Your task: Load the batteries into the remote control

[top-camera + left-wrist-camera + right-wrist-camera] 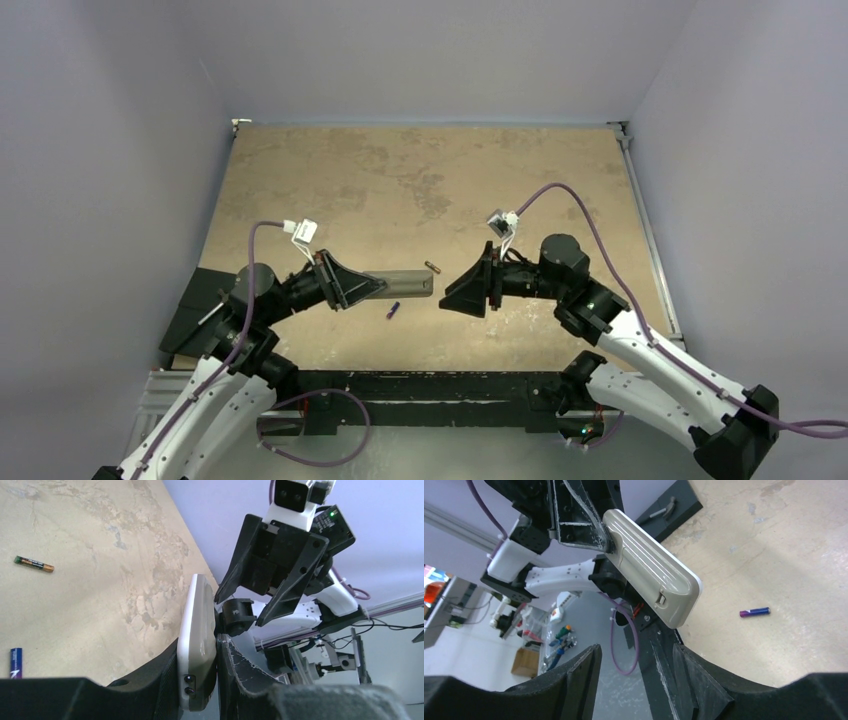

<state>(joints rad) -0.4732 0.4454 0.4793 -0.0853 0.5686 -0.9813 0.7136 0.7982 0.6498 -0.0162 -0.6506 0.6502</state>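
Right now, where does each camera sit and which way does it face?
Top external: above and behind, looking down at the table; left arm, right arm show.
Left wrist: looks along its fingers, shut on the remote, toward the right gripper.
Right wrist: looks over its open fingers back at the remote.
Shared: all three show the remote and purple battery.

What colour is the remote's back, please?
Pale grey-beige; the remote shows best in the right wrist view.

Pale lilac walls (120, 100) enclose a mottled tan tabletop (420, 170) under even light
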